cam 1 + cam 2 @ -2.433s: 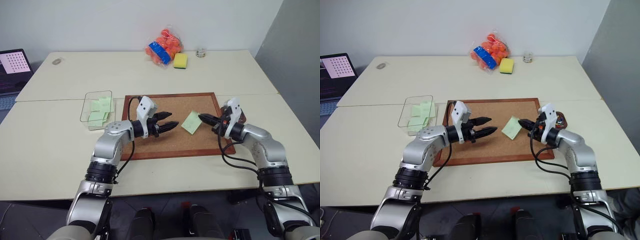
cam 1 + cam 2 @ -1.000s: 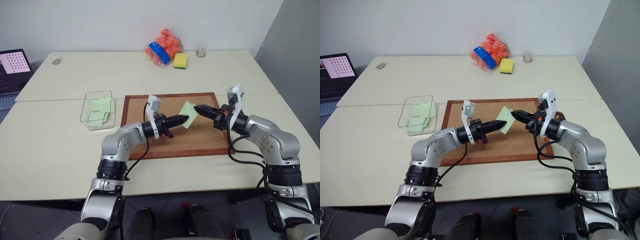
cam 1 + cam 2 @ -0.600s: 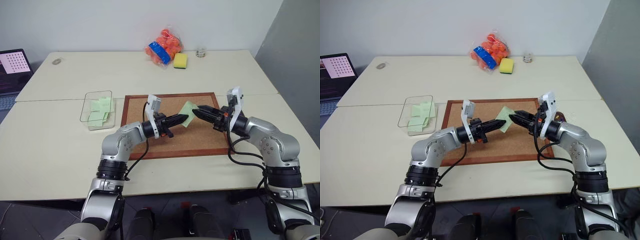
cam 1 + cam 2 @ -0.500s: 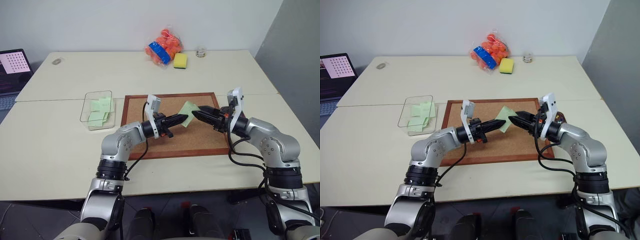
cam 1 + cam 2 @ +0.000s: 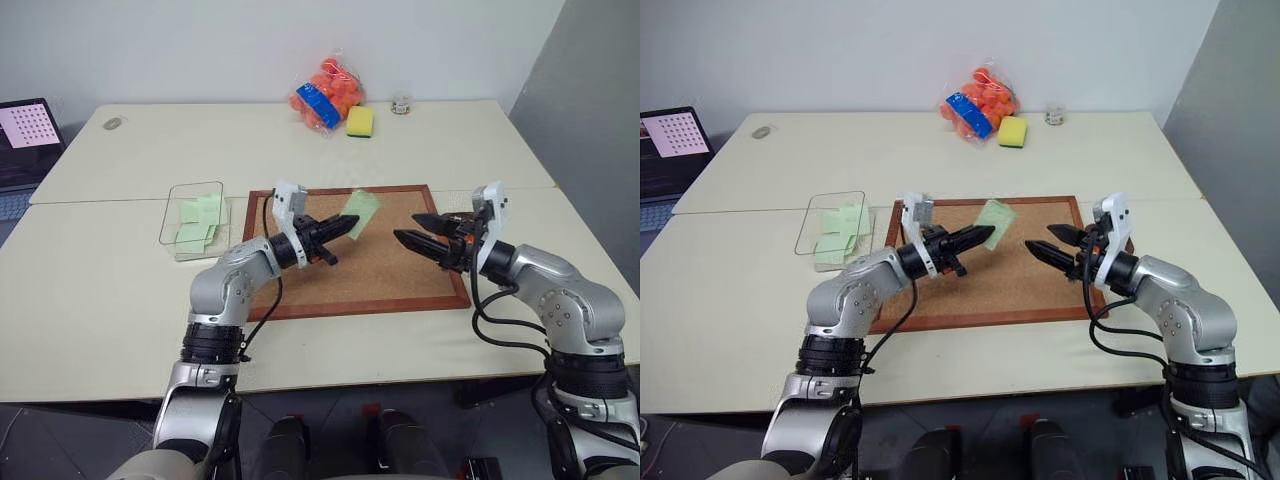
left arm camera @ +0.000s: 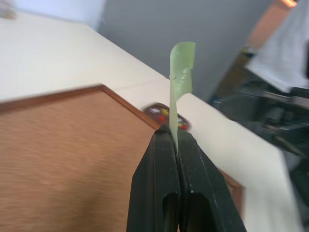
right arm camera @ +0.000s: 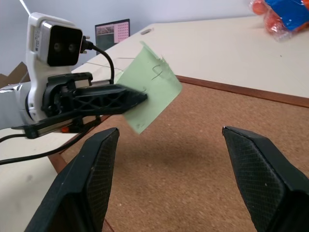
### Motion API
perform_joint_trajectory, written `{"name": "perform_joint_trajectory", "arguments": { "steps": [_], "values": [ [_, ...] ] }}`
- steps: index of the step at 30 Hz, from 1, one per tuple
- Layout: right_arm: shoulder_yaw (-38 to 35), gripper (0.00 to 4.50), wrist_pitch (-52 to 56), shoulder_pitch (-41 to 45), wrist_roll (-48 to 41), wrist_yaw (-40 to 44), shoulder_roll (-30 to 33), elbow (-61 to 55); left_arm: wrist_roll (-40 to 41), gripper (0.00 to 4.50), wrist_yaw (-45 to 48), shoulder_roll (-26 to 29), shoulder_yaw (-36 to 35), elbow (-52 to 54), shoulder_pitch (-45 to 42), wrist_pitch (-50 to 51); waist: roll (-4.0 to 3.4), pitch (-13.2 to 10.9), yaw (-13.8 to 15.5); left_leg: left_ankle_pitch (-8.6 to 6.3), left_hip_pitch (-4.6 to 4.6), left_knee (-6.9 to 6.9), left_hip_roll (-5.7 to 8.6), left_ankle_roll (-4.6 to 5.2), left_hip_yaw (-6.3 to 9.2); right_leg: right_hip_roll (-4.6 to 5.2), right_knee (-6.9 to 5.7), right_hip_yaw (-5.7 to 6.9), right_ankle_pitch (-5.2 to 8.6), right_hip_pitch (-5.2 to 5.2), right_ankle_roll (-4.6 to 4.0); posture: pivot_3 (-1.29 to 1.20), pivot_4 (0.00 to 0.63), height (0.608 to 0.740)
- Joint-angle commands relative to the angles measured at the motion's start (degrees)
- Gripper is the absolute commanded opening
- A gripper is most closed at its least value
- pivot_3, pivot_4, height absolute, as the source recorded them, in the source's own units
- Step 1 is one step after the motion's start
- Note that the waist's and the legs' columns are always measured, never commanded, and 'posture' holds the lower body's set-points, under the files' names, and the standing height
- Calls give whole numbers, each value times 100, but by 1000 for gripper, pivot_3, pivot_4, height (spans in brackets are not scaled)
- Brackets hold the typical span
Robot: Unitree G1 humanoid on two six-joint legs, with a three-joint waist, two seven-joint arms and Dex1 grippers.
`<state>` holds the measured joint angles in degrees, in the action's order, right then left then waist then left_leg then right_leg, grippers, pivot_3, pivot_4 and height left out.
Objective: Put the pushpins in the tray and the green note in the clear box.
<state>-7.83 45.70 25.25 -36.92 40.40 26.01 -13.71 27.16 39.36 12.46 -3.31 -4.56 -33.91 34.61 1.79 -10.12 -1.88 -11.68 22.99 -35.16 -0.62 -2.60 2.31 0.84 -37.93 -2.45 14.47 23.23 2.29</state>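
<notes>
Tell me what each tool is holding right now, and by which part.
Left tool pinches the green note by its lower edge. Right tool is open, holding nothing.

A wood-framed corkboard (image 5: 390, 270) lies on the pale worktop (image 5: 100, 290). At the far edge sit a bag of orange balls (image 5: 325, 92) and a yellow sponge (image 5: 360, 121); a laptop (image 5: 25, 140) stands far left.

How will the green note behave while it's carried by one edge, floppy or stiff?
Probably floppy: the green note curls at its free end above the shut left gripper. Likely very light, so it may flutter. Pinched by one edge, it could slip.
</notes>
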Motion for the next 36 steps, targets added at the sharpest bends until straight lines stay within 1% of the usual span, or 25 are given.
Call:
{"name": "perform_joint_trajectory", "arguments": {
  "steps": [1, 2, 5, 9, 12, 17, 21, 24, 28, 33, 36],
  "values": [
    [-77, 3603, 0, -13, -229, -110, -67, -366, -606, 0, -858, 68, -124, 538, 108, -615, 0, 0, 3, 0, 0, 0, 0, 0, 0, 0, 0, 0, 0, 0, 0, 0, 150, 740],
    [-53, 3603, -12, -6, -241, -140, -102, -376, -769, 0, -1022, 114, -109, 610, 160, -723, 0, 0, 7, 0, 0, 0, 0, 0, 0, 0, 1, 0, 0, 0, 0, 0, 150, 740],
    [37, 3603, -114, 61, -331, -179, -332, -390, -1575, 0, -2374, 155, -460, 1001, 413, -1091, 0, 0, 1, 0, -1, 0, -1, 0, -1, 1, 1, -2, 0, 0, 0, 0, 150, 740],
    [288, 3603, -292, 79, -170, -74, -352, -371, -2193, 0, -3318, 257, -719, 1179, 663, -1242, 0, 0, 13, 0, 0, 1, -1, 0, 2, 1, 1, 1, -1, 0, -1, 0, 150, 740],
    [437, 3603, -423, 150, -117, -17, -359, -281, -2392, 0, -3830, 306, -1014, 1066, 721, -1166, 2, -1, 19, 0, 1, 0, 1, 0, 2, 5, 1, 2, -1, 0, 0, 0, 150, 740],
    [573, 3603, -581, 225, -60, 62, -372, -167, -2350, 0, -4020, 344, -1221, 784, 670, -1147, 2, -1, 26, 0, 2, 0, 2, 0, 2, 5, 1, 5, -1, 0, 0, 0, 150, 740],
    [807, 3603, -701, 227, 7, 177, -401, -228, -2023, 0, -4041, 276, -1519, 43, 417, -1215, 2, -1, 29, 0, 1, 0, 3, 0, 2, 5, 1, 6, -3, -1, -4, 0, 150, 740],
    [828, 3603, -740, 274, -82, 197, -415, -420, -1887, 0, -4109, 246, -1660, -376, 218, -1263, 4, -2, 26, 0, 2, 0, 2, 0, 2, 5, 2, 7, -3, 0, -4, 0, 150, 740],
    [964, 3603, -659, 317, -59, 208, -295, -671, -1861, 0, -4188, 283, -1681, -679, 90, -1313, 8, -4, 26, 0, 4, 0, 2, 0, 4, 5, 3, 8, -5, 0, -8, 0, 150, 740],
    [1011, 3603, -636, 337, -55, 157, -282, -727, -1853, 0, -4202, 291, -1656, -807, 45, -1358, 9, -4, 26, 0, 3, 0, 2, 0, 7, 5, 3, 11, -6, -1, -9, 0, 150, 740],
    [1013, 3684, -650, 327, -47, 138, -288, -720, -1831, 526, -4231, 285, -1661, -817, 45, -1382, 9, -4, 27, 0, 4, 0, 2, 0, 7, 5, 3, 10, -8, -1, -13, 0, 150, 740]
  ]
}}
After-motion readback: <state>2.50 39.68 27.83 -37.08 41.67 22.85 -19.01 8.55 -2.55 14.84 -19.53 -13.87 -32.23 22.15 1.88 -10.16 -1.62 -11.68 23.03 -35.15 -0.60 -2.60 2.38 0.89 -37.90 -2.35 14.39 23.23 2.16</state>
